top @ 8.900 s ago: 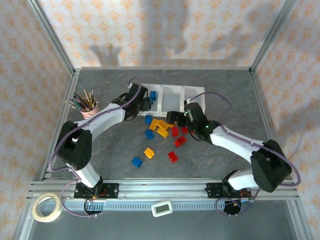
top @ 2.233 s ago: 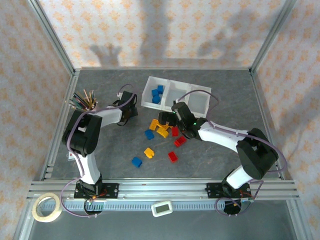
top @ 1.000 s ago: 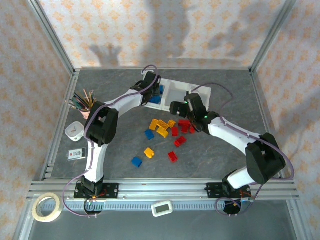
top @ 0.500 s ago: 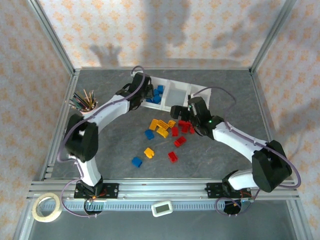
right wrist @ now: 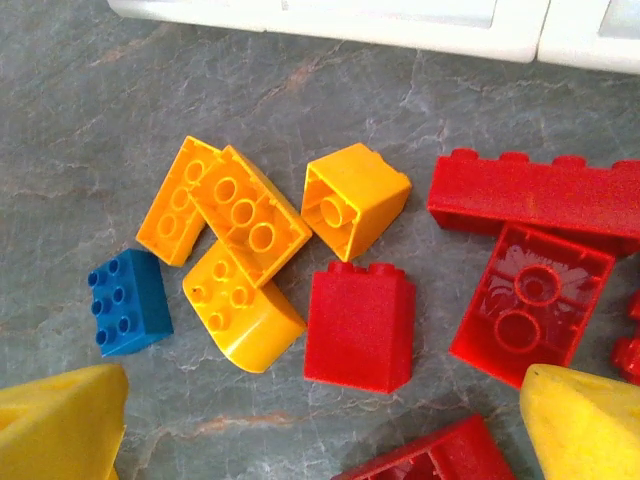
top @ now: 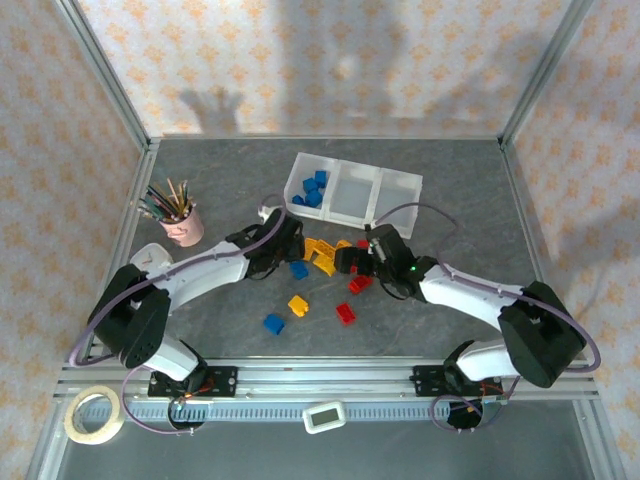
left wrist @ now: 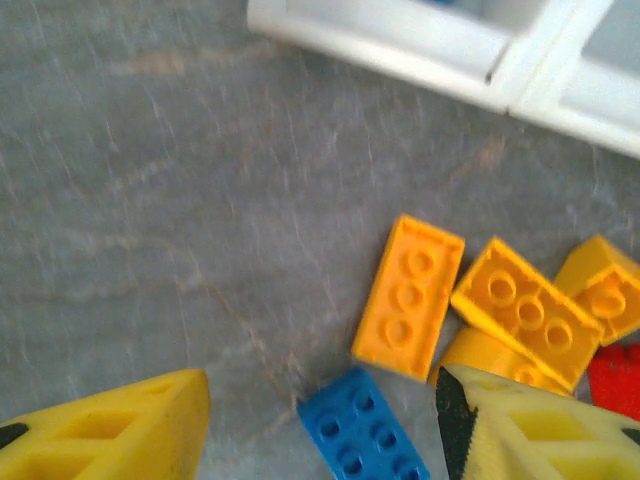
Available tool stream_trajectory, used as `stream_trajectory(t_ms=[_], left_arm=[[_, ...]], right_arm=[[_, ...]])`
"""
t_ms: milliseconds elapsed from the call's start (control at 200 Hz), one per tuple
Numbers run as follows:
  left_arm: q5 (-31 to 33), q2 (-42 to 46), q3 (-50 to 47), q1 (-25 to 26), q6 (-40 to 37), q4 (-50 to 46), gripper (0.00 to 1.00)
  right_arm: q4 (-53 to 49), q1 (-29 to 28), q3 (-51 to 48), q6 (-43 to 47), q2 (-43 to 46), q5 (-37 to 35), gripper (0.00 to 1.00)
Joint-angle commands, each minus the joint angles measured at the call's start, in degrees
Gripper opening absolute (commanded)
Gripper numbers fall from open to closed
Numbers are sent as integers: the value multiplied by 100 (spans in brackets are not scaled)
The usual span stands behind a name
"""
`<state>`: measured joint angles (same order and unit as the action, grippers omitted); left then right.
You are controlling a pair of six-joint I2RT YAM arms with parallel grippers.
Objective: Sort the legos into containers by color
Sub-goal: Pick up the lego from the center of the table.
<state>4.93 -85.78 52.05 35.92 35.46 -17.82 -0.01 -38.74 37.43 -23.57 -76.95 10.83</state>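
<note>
Grey table (top: 230, 180): carries all.
Containers (top: 352, 198): far side; blue legos (top: 312, 188) in the left compartment.
Left gripper (left wrist: 320, 425): fingers spread, straddling a blue brick (left wrist: 360, 435), seemingly untouched.
Right gripper (right wrist: 320, 420): fingers spread, empty, above red bricks (right wrist: 358, 325) and yellow bricks (right wrist: 240, 215).

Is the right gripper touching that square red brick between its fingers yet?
Apart. The right wrist view shows bare table separating the red brick from the open right gripper on both sides.

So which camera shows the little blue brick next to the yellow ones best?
The right wrist view: the blue brick lies whole and close, studs clear, beside the yellow bricks. The left wrist view shows it blurry, cut off at the bottom edge. In the top view it is a tiny speck.
</note>
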Motion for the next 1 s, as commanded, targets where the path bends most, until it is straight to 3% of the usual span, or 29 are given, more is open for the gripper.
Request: stream_trajectory(t_ms=[0,260,495,656,996], left_arm=[[28,92,-252,271,510,-113,67],[297,-599,-121,556,673,117,82],[685,-1162,107,556,790,248,86],[944,-1325,45,553,887,258,83],[1116,-1010,-425,405,886,409,64]], right_arm=[[271,-54,-129,-202,169,-79,100],[248,-55,-45,-200,191,-345,100],[179,-55,3,-140,202,-426,100],[158,-55,-8,-139,224,-463,100],[238,-55,54,-139,117,-395,100]])
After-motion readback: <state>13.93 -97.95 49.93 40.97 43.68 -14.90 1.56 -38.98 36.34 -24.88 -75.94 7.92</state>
